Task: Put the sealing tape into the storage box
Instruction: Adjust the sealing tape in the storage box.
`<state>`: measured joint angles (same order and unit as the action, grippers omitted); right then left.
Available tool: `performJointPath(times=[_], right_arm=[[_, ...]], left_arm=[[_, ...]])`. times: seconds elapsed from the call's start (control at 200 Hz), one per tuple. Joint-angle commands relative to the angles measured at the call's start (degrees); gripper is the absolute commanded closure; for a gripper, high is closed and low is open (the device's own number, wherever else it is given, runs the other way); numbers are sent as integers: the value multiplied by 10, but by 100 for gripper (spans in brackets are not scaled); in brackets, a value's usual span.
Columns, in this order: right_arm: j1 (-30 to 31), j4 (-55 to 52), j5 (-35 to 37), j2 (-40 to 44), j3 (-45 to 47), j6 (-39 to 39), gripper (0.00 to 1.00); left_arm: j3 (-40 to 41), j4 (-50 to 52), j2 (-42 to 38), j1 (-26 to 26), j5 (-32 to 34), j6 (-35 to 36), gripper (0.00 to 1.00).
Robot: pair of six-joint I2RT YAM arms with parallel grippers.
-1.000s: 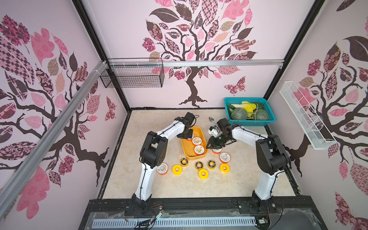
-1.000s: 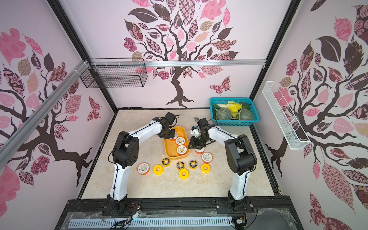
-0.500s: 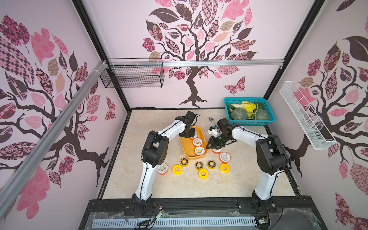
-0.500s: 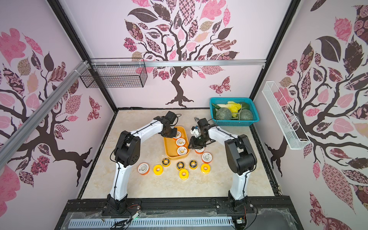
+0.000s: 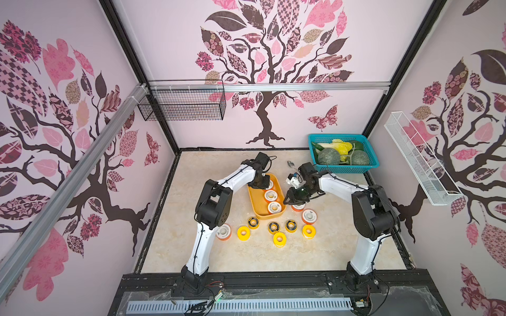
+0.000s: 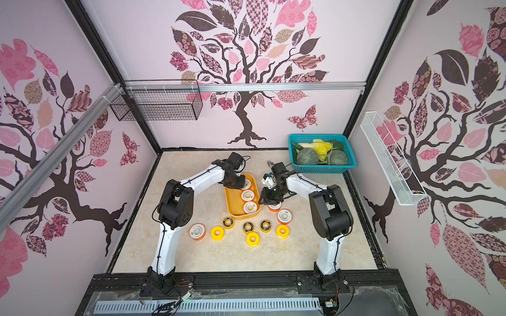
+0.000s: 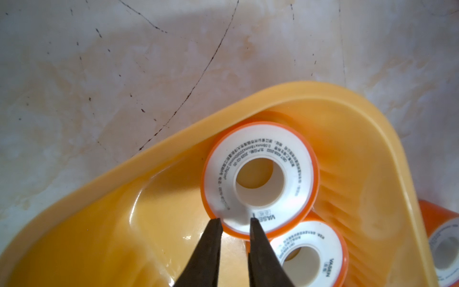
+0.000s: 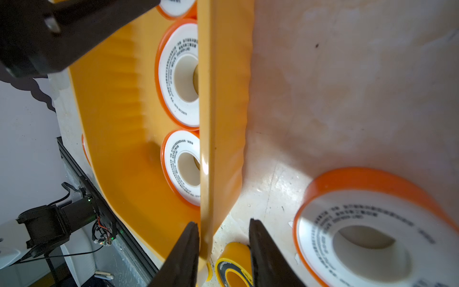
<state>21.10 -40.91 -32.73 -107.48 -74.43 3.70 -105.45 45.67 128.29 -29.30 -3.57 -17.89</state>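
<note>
Beige marbled surface point(image 5: 235, 257) bearing the storage box point(image 5: 255, 203), a shallow yellow-orange tub. Inside it, three sealing tape rolls point(image 5: 271, 196), orange with white printed faces, in a row. Over the far-end roll point(image 7: 259, 177) the left claw point(image 7: 234, 220) has its tips slightly apart at the rim. Jaws of the right claw point(image 8: 223, 227) straddle the box's side wall; whether they clamp it cannot be told. Nine more lie loose nearby: orange rolls point(image 5: 308, 216), yellow rolls point(image 5: 243, 233), black rolls with yellow rings point(image 5: 273, 227)

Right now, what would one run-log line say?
left fingers: parted over sealing tape roll | right fingers: straddling storage box rim | progress: three rolls inside
</note>
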Motion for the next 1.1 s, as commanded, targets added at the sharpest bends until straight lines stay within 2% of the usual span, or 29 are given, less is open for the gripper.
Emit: performJointPath(times=[0.0, 0.165, 0.4, 0.625, 0.89, 1.095], right_arm=[[1, -5, 22, 25, -16, -5, 60], [-2, -1, 40, 47, -22, 2, 55], [-19, 2, 59, 87, -21, 12, 48], [-48, 19, 93, 146, 18, 14, 45], [-58, 8, 123, 191, 54, -2, 42], [-57, 9, 111, 224, 83, 16, 41]], left_arm=[[-7, 8, -16, -2, -4, 4, 67], [-8, 6, -59, -2, -11, 4, 54], [18, 4, -132, -2, -26, 8, 47], [130, -42, -269, 0, 7, 8, 45], [284, -109, -461, 13, 67, 18, 34], [338, -90, -530, 41, 86, 11, 32]])
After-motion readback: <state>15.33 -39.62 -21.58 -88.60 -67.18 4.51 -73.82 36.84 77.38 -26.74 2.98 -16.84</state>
